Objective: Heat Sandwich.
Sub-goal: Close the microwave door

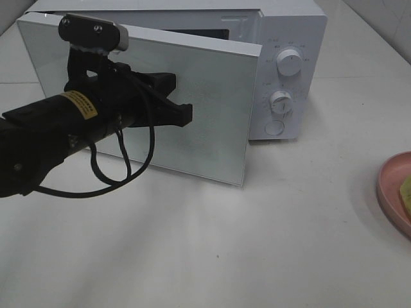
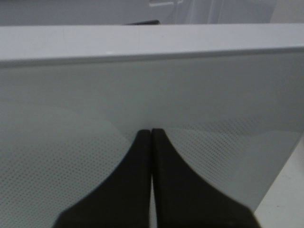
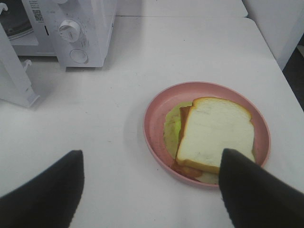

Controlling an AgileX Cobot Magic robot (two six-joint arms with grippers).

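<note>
Overhead, the frame's edge crops the sandwich (image 1: pixel 406 191).

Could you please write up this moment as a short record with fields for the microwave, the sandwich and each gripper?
microwave: white microwave at the back of the white table, two round dials on its control panel
door: microwave door partly open
sandwich: sandwich lies on the pink plate, outside the microwave, at the table's right side
left gripper: left gripper shut, its tips at the door's outer face
right gripper: right gripper open, above the table near the plate, holding nothing
</note>
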